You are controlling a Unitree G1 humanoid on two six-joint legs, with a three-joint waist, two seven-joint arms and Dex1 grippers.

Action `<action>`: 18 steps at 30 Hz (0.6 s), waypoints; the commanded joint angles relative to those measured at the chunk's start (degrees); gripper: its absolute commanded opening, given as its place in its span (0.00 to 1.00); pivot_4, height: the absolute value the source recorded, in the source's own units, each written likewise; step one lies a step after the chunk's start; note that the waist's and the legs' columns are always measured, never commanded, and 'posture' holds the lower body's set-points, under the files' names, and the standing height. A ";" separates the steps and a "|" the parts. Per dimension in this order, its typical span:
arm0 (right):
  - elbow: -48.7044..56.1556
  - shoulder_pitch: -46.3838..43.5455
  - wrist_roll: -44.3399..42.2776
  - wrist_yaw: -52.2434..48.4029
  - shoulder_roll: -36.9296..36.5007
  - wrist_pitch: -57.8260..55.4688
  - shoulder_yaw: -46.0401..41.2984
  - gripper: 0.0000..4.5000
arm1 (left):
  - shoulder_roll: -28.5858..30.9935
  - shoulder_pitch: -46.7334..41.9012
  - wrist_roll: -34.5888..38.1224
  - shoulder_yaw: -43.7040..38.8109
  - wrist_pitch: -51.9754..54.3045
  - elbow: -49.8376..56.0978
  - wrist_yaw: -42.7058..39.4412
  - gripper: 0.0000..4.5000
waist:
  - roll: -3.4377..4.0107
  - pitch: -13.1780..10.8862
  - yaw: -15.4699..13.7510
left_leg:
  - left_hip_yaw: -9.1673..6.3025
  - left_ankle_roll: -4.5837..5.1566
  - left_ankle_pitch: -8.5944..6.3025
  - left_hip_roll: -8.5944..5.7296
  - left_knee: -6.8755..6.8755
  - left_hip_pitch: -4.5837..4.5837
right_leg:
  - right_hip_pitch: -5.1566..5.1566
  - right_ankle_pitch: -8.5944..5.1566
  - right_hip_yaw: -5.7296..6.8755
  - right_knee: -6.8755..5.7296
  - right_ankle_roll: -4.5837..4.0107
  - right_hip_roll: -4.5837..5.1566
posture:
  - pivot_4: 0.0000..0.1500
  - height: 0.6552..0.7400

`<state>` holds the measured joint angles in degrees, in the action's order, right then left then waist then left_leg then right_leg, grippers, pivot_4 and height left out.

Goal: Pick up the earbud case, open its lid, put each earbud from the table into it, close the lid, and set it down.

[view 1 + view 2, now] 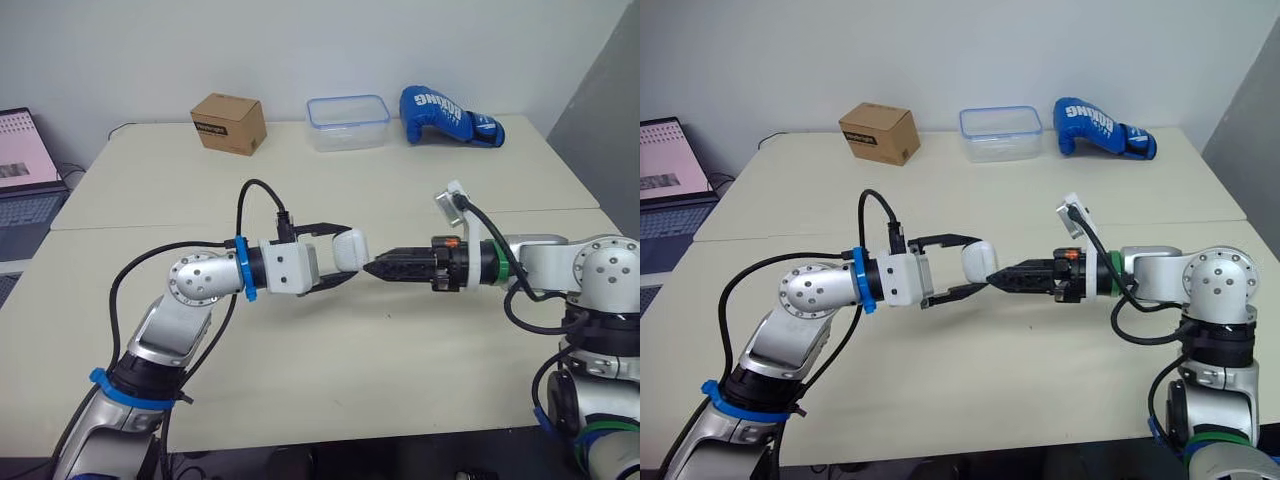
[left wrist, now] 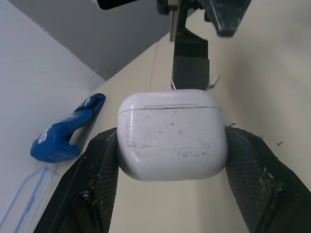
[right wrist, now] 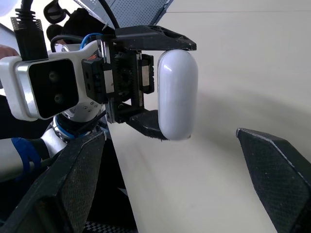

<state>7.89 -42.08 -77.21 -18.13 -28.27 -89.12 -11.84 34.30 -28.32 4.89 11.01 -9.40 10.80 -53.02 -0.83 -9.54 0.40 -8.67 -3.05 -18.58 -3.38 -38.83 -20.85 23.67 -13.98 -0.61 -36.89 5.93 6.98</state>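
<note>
The laptop (image 1: 22,165) is cut by the left edge of the frame. Fingers (image 2: 95,170) of the left hand (image 1: 345,253) cover both sides of the earbud case (image 2: 172,136).

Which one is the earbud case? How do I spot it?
Find the big cream table, then the left gripper over its middle. The earbud case is pinched between its black fingers: small, white, rounded like a pebble, the only thing being held.

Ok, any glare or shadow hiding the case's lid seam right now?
Left wrist view: the earbud case, held in the left gripper, is evenly lit, with lid seam and scuffs plain and no glare. Right wrist view: case edge-on, soft highlight down its side, seam not discernible. Left eye view: table evenly lit, no hard shadows.
</note>
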 commanded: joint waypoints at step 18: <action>-0.90 -1.28 -13.51 10.87 -0.87 4.05 3.31 0.79 | -2.38 -1.52 -0.39 1.87 -0.24 1.83 -0.48 0.61 | 0.00 0.00 1.00 | -0.01 0.00 0.00 0.00 0.00 -0.01 | 0.03 0.00 -0.01 -0.02 0.00 -0.01 | 1.00 0.89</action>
<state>6.36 -42.10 -88.44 -7.56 -28.61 -86.47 -8.37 32.08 -29.16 4.14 13.25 -9.24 10.70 -53.42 -0.82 -9.54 1.39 -8.69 -3.05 -18.58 -3.38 -38.83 -20.86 23.71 -13.98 -0.61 -36.92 5.93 6.97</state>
